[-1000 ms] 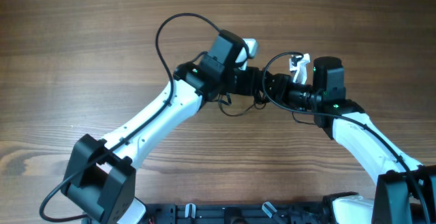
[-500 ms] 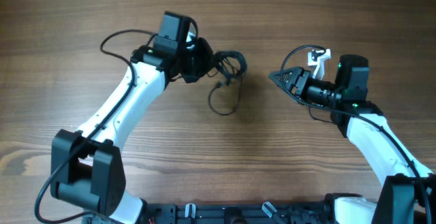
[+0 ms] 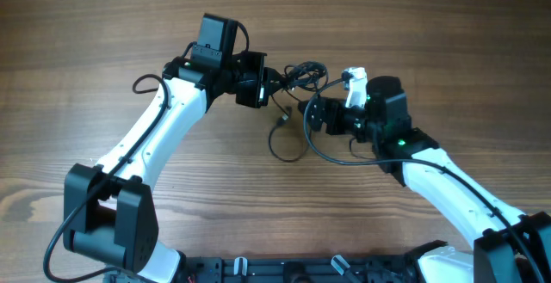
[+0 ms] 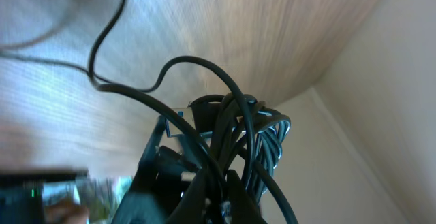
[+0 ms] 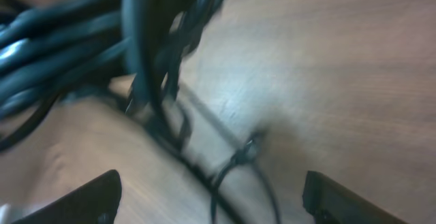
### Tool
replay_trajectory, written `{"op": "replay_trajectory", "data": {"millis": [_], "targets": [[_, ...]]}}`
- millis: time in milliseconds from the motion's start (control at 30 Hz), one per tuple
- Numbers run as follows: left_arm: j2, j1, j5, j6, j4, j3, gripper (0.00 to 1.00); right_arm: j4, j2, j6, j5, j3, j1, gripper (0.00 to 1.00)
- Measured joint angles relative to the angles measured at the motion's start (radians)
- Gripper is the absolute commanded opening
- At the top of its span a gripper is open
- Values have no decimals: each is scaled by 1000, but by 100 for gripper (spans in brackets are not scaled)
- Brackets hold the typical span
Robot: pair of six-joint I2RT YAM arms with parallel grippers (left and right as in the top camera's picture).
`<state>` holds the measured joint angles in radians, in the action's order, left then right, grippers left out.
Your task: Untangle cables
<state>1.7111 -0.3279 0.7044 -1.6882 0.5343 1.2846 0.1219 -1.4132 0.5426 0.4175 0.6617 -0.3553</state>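
The cables (image 3: 299, 76) are a dark tangled bunch held well above the wooden table, with one thin loop (image 3: 285, 148) trailing down onto the wood. My left gripper (image 3: 269, 86) is shut on the bunch; in the left wrist view the cords (image 4: 238, 135) rise from between the closed fingers (image 4: 223, 200). My right gripper (image 3: 311, 114) is open just right of and below the bunch. In the right wrist view its fingers (image 5: 214, 197) are spread wide around nothing, with the blurred bunch (image 5: 102, 40) at the upper left and a thin cord with a plug end (image 5: 244, 149) on the wood ahead.
The wooden table (image 3: 448, 33) fills the overhead view. The right arm's own thicker black cable (image 3: 331, 158) curves below its wrist, close to the trailing loop. The left arm's cable (image 3: 146, 83) loops beside its forearm. The arm bases stand at the front edge.
A second ago both grippers met at the bunch, then pulled apart with the left one keeping it. Now the right gripper has swung back left, close to the bunch.
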Motion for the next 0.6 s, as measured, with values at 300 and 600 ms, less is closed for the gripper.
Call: {"op": "replay_trajectory", "data": {"millis": [300,600], "targets": [[0,4,51,10,9,0,4,-139,0,-10,-63,1,-10,4],[0,56,25,47,4,0,4,-399,0,-9,-36,-1,-10,99]]}}
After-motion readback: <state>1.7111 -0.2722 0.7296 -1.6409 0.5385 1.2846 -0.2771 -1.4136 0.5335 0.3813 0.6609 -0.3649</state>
